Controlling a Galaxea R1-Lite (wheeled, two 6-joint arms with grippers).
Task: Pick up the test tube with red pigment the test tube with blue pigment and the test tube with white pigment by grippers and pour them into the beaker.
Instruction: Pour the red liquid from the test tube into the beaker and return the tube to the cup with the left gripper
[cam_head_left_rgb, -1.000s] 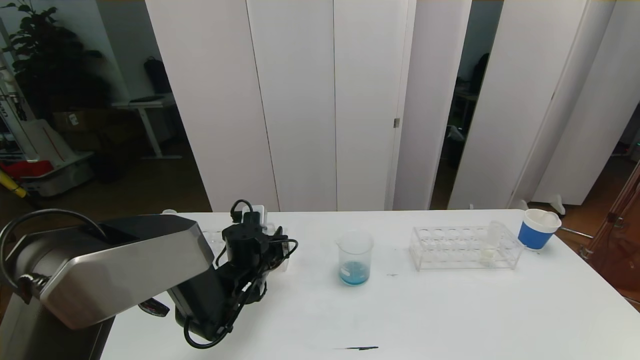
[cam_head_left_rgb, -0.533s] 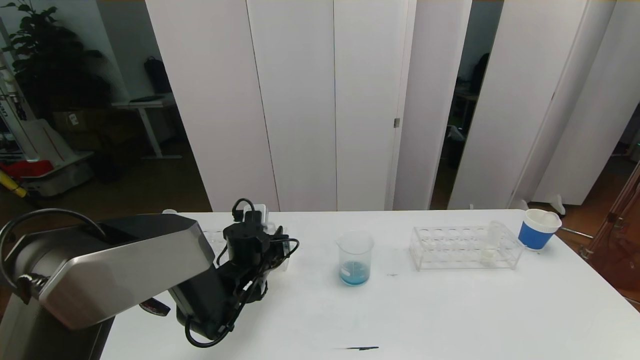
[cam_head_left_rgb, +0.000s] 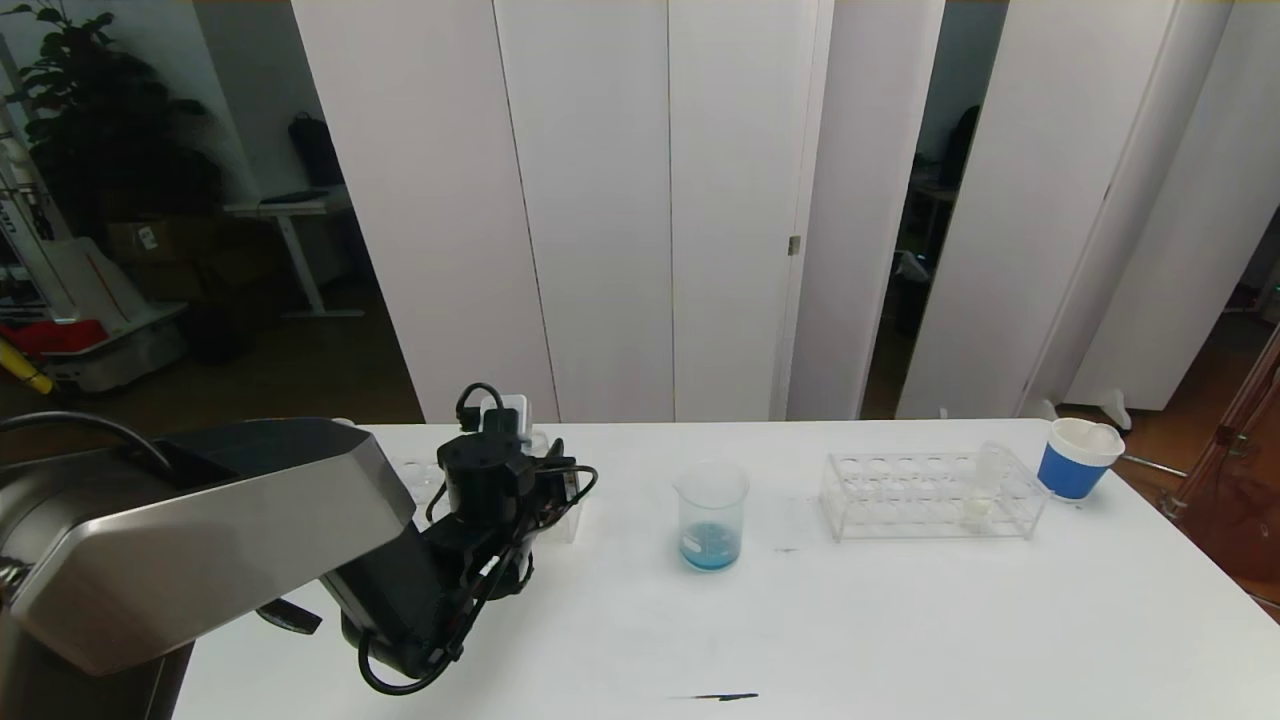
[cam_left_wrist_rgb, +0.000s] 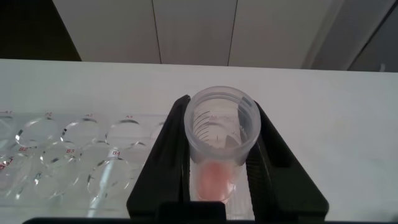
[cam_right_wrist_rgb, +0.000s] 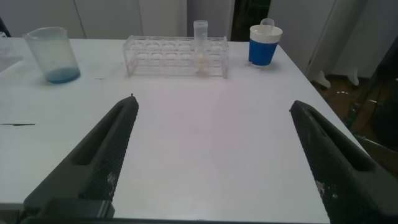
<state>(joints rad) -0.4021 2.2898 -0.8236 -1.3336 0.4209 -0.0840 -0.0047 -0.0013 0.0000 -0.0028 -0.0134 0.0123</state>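
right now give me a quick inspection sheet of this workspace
surface: white table, one dark streak near the front edge
job's things: beaker holding blue liquid; test tube with white pigment standing in the right rack; test tube with red pigment gripped over the left rack
clutter: blue-banded cup at the far right
end effectors: left end effector shut on the red tube; right end effector open above bare table
cables: black cables looped at the left wrist
surroundings: white partitions, plant, desk behind
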